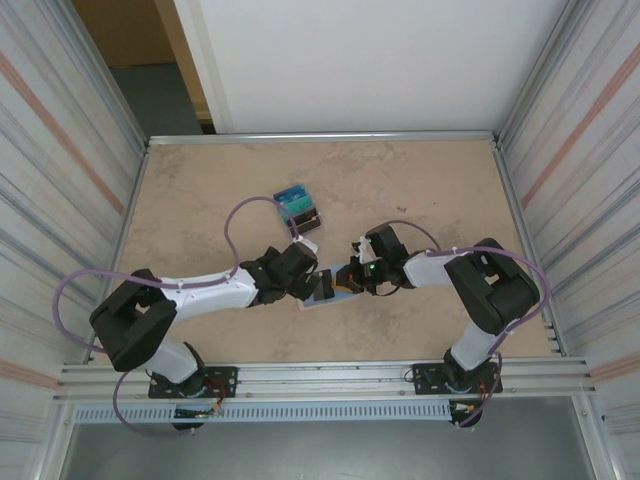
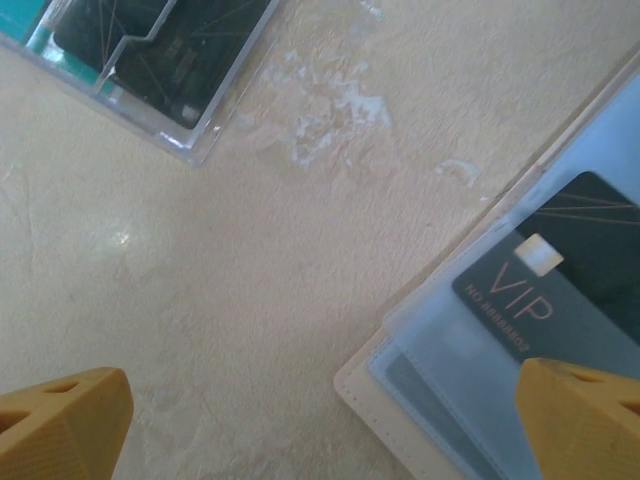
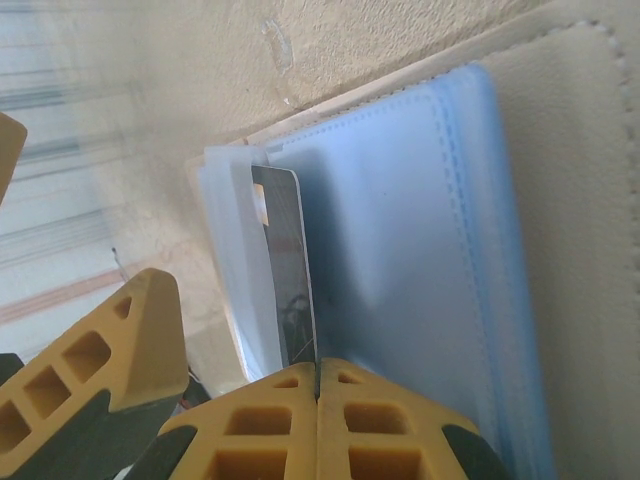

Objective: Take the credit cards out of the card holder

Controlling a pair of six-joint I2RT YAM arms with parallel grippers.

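Dark card (image 3: 285, 270) pinched by its edge in right gripper (image 3: 318, 385), jaws shut | card partly in beige card holder (image 3: 570, 180), open on table (image 2: 250, 280) btwn arms | left gripper (image 2: 320, 430) wide open, empty, beside card holder | risk: thin-edge grip slips, or unpinned card holder drags along w/ card

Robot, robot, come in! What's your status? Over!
Left gripper open, one finger over the open card holder. Right gripper shut on a dark card, partly out of its sleeve. Nothing in the way; clear card box stands apart.
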